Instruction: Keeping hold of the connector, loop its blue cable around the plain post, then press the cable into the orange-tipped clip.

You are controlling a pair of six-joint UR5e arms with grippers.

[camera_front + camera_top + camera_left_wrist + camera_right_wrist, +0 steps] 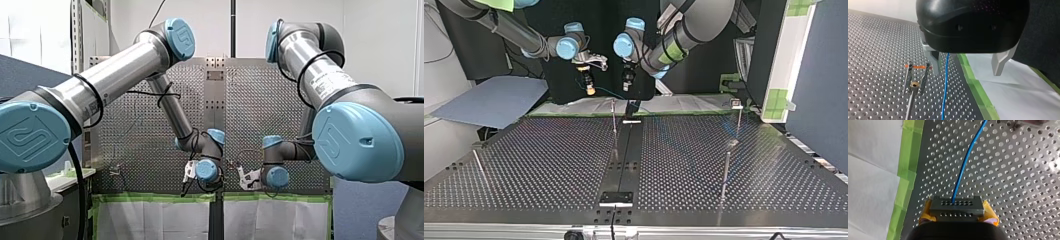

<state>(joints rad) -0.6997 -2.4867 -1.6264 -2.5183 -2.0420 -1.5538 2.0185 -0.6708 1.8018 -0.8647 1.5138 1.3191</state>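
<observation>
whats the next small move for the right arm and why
Probably carry the connector down toward the post nearest it in the top view, with the right gripper shut. Its yellow pads clamp the connector, the blue cable runs straight, looped around nothing visible, and the left gripper is open.

blue cable (945,86) far end cut off

Left arm (115,75), right arm (320,75): silver tubes, light-blue caps (31,136), black cables (93,100). Left gripper (966,72): black housing, metal fingers (999,62). Right gripper (958,213): yellow pads (990,213).
</observation>
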